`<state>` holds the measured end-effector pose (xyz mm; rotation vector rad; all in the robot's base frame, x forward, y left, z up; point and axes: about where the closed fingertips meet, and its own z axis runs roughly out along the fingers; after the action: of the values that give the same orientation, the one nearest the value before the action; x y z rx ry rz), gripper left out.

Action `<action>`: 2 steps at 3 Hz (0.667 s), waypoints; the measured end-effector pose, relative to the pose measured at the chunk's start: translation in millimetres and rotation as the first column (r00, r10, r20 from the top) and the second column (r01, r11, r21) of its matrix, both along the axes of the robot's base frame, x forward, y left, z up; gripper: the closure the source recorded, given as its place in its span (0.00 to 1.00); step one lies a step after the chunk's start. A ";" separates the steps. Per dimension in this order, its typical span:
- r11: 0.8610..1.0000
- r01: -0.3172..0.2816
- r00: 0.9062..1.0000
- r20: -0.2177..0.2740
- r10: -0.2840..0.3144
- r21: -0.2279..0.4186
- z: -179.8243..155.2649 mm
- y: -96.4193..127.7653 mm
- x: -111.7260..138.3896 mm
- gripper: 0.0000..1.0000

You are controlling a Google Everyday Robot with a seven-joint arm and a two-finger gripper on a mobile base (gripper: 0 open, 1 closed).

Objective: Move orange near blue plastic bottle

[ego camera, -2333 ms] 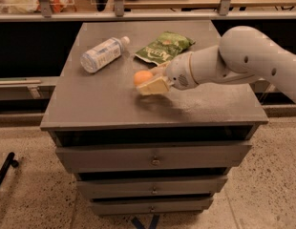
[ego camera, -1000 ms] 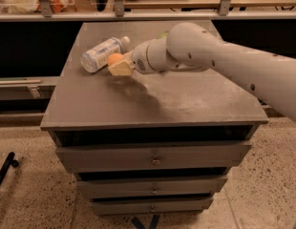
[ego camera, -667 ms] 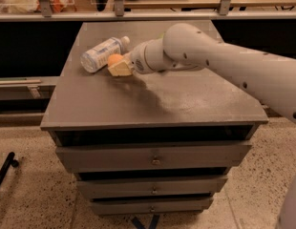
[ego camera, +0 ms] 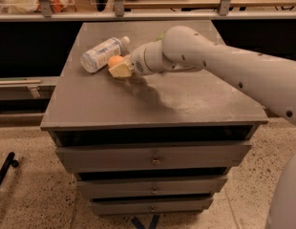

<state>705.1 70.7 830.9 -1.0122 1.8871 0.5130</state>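
The blue plastic bottle (ego camera: 101,54) lies on its side at the back left of the grey cabinet top (ego camera: 186,99), with its white cap pointing right. The orange (ego camera: 114,61) sits right next to the bottle's cap end, just in front of it, close to or touching it. My gripper (ego camera: 118,68) reaches in from the right and is opening around the orange, with its yellowish fingers (ego camera: 121,71) under and in front of the fruit. I cannot tell whether the orange rests on the top or hangs just above it.
My white arm (ego camera: 224,66) crosses the right half of the cabinet top. A sliver of the green snack bag (ego camera: 161,34) shows behind the arm. Drawers (ego camera: 153,159) lie below the top's front edge. A railing and shelf run behind.
The gripper carried the orange left from the middle of the top to beside the bottle's cap. Over the last second it has barely moved.
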 end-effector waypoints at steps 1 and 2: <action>1.000 -0.003 1.000 -0.008 0.002 -0.002 -2.2 -0.1 0.4 0.36; 1.000 0.000 1.000 -0.012 0.000 -0.005 -2.4 -1.9 -0.1 0.12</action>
<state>705.1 68.8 828.5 -1.0148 1.8996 0.5155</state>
